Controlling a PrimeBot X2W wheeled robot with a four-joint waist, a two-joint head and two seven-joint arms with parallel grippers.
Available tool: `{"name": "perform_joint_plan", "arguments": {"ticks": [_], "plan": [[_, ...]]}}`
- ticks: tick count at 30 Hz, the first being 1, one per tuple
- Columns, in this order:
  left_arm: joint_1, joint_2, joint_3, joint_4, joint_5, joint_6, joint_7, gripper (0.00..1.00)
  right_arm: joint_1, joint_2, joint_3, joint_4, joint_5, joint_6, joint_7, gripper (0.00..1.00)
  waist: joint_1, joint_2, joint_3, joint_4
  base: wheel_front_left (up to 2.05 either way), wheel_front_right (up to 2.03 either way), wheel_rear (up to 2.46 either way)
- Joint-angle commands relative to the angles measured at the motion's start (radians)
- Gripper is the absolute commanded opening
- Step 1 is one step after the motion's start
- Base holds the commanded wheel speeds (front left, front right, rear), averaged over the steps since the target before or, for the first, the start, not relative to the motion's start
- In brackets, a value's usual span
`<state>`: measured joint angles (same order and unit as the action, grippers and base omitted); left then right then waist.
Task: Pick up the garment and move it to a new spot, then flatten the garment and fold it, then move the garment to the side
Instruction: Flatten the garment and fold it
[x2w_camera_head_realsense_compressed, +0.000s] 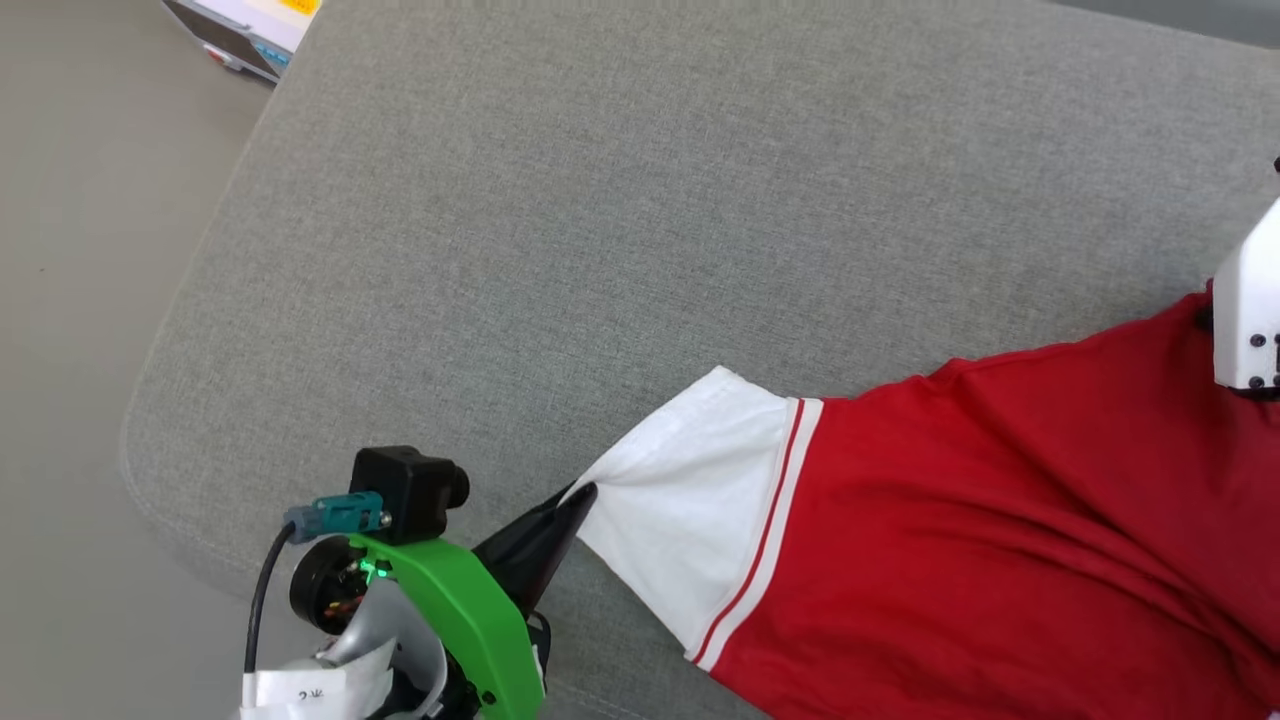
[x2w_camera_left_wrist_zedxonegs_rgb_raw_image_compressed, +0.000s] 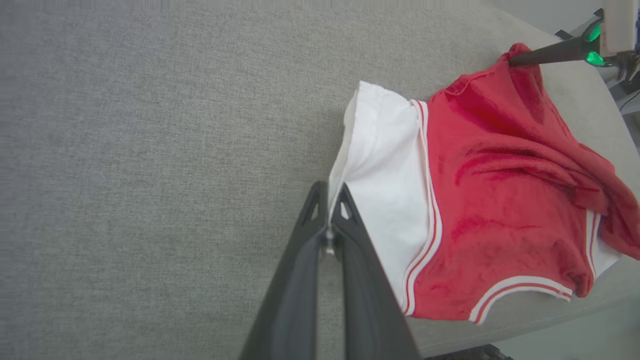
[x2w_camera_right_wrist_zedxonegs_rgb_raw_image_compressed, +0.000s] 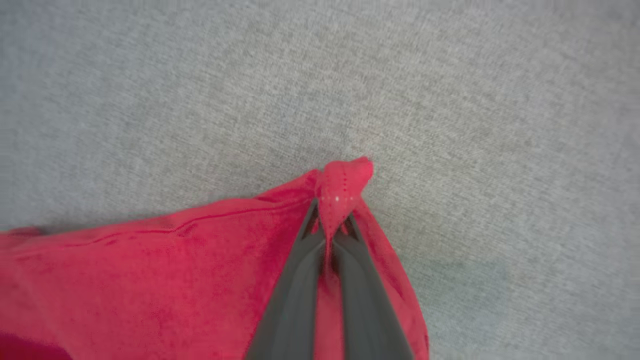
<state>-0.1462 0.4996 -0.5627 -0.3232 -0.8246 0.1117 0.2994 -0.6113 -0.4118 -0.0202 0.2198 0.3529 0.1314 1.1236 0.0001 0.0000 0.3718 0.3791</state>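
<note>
Bright, even light with soft shadows; the right wrist view is blurred.

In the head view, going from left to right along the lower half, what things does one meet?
The floor → grey cushion → left gripper, shut on the sleeve's corner → white sleeve → striped trim → red body of the garment → white casing of the right arm.

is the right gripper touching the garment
Touching. The right wrist view shows the right gripper shut on a bunched red corner of the garment.

White tag (x2w_camera_head_realsense_compressed: 318, 688), marked "2", rest unclear
</note>
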Motion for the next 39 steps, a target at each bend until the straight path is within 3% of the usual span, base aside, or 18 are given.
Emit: {"name": "perform_joint_plan", "arguments": {"ticks": [1, 8, 14, 23, 32, 39], "plan": [[-0.019, 0.006, 0.011, -0.004, 0.015, 0.008, -0.006, 0.00, 0.007, -0.002, 0.005, 0.008, 0.012, -0.001, -0.027, 0.00, -0.0001, 0.0000, -0.045, -0.035, 0.00, 0.00, 0.00], [-0.026, 0.043, 0.053, -0.050, 0.036, 0.038, -0.014, 0.00, -0.017, -0.009, -0.010, 0.035, 0.044, -0.001, -0.181, 0.00, -0.0001, 0.0000, -0.160, -0.123, 0.00, 0.00, 0.00], [-0.049, 0.065, 0.100, -0.085, 0.065, 0.062, -0.043, 0.00, -0.015, -0.031, -0.021, -0.008, 0.072, -0.001, -0.251, 0.00, -0.0001, 0.0000, -0.213, -0.178, 0.00, 0.00, 0.00], [-0.162, 0.059, 0.191, -0.138, 0.098, 0.107, -0.087, 0.00, -0.029, -0.041, -0.093, -0.107, 0.104, -0.001, -0.302, 0.00, -0.0001, 0.0000, -0.268, -0.242, 0.00, 0.00, 0.00], [-0.306, 0.046, 0.278, -0.184, 0.181, 0.184, -0.140, 0.00, -0.030, -0.016, -0.160, -0.273, 0.108, -0.001, -0.358, 0.00, -0.0001, 0.0000, -0.305, -0.310, 0.00, 0.00, 0.00], [-0.436, 0.028, 0.332, -0.192, 0.192, 0.186, -0.191, 0.00, -0.036, -0.007, -0.204, -0.339, 0.138, -0.001, -0.389, 0.00, -0.0001, 0.0000, -0.294, -0.351, 0.00, 0.00, 0.00]]}}
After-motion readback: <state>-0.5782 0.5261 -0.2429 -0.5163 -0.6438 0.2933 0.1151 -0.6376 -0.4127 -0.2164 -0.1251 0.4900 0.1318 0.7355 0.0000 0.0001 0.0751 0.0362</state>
